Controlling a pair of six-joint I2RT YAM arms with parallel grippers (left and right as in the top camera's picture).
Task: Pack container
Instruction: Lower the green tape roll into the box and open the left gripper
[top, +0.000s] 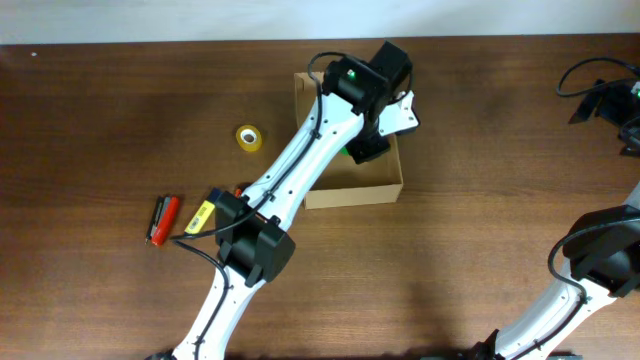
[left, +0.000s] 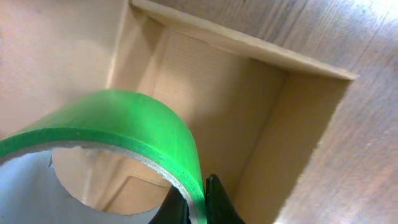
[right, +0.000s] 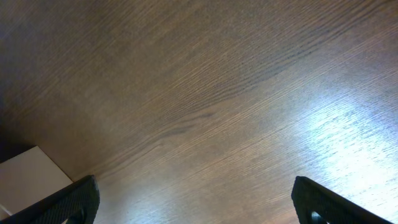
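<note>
1. The left gripper (left: 198, 210) is pinching the band of a green tape roll (left: 124, 118) between its two dark fingers, which are nearly closed on it at the bottom centre of the left wrist view.
2. The roll is hanging over the open container (left: 205, 87), a plain brown cardboard box. Seen from overhead, it is sitting at the upper centre of the frame, partly hidden by the arm. I cannot tell whether the roll is touching the box floor.
3. The container is looking light, thin-walled and fairly stiff. It would probably slide on the smooth wood if bumped, and its walls would dent under a hard squeeze. The top edge of a side wall seems the best place to grip, lightly.
4. A yellow tape roll (top: 248, 137) is lying left of the box, and markers (top: 163, 220) are lying further toward the lower left.
5. The right gripper (right: 199, 202) is standing wide open and empty above the wooden table (right: 217, 93), well apart at the far right.
</note>
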